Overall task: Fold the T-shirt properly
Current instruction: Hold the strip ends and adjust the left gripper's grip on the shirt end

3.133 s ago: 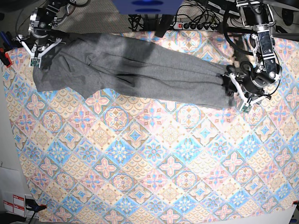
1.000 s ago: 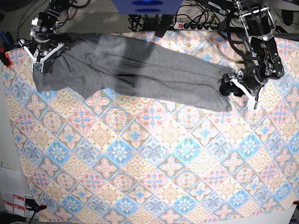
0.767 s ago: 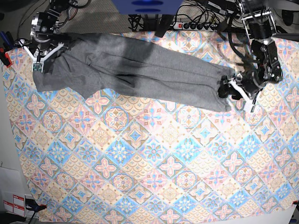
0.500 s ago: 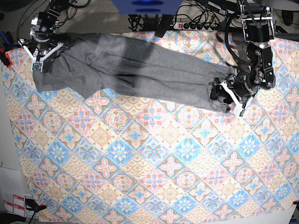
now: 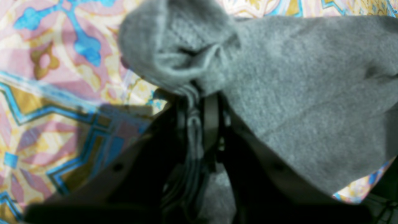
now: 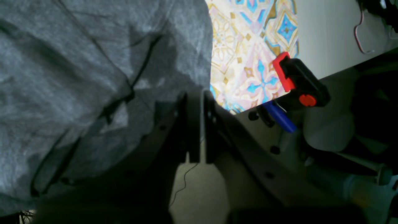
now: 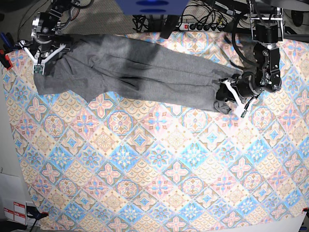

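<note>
The grey T-shirt (image 7: 135, 72) lies stretched in a long band across the far part of the patterned tablecloth (image 7: 154, 169). At its right end my left gripper (image 7: 226, 98) is shut on the T-shirt, and the hem there is bunched up. In the left wrist view the fingers (image 5: 211, 109) pinch a fold of grey knit (image 5: 295, 93), which bulges above the tips. My right gripper (image 7: 44, 54) sits at the T-shirt's far left corner. In the right wrist view its jaws (image 6: 196, 99) are pressed together at the edge of the fabric (image 6: 93, 77).
A red and black clamp (image 6: 295, 81) grips the table edge beside my right gripper, with a blue handle (image 6: 279, 116) below it. A power strip and cables (image 7: 203, 26) run along the back edge. A red clamp (image 7: 5, 60) shows at the left edge.
My left gripper has slid left onto the T-shirt's right end and shut on it, bunching the fabric inward. The right arm has held still.
</note>
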You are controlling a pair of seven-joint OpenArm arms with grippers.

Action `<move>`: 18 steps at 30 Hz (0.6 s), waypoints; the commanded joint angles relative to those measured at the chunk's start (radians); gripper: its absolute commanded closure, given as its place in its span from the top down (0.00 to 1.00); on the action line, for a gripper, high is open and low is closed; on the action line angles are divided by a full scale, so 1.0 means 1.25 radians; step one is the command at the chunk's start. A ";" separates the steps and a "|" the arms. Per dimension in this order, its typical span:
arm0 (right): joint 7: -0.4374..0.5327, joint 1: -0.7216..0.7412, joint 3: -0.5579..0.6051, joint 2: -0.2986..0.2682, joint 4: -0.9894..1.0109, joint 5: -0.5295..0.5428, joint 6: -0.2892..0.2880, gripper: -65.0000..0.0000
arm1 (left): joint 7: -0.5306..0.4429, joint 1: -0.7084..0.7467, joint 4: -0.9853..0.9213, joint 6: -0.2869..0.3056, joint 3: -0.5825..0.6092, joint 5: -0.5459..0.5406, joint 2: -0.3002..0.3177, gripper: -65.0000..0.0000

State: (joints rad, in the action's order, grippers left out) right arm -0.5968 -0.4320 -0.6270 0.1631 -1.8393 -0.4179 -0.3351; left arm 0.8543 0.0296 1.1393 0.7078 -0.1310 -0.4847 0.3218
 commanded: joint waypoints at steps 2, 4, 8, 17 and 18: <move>0.013 -0.001 -0.001 -0.005 -0.019 -0.001 0.008 0.04 | 0.102 -0.006 -0.012 -0.008 -0.021 0.075 0.001 0.00; 0.015 -0.001 -0.001 -0.005 -0.021 -0.001 0.008 0.04 | 0.103 -0.023 -0.012 -0.008 -0.041 0.074 -0.005 0.00; 0.017 0.014 -0.005 -0.005 -0.032 0.000 0.008 0.04 | 0.104 -0.066 -0.012 -0.008 -0.064 0.077 -0.005 0.00; 0.013 0.045 -0.006 -0.005 -0.037 0.000 0.008 0.04 | 0.132 -0.162 -0.015 -0.008 -0.102 0.083 -0.003 0.00; 0.013 0.047 -0.006 -0.005 -0.037 0.000 0.008 0.04 | 0.132 -0.169 -0.016 -0.008 -0.106 0.090 -0.003 0.00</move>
State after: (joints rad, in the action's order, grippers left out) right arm -0.6029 -0.3782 -0.6323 0.1631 -1.8664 -0.4175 -0.3347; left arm 1.0309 -0.1600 1.1076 0.6991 -0.2600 -0.3622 0.3050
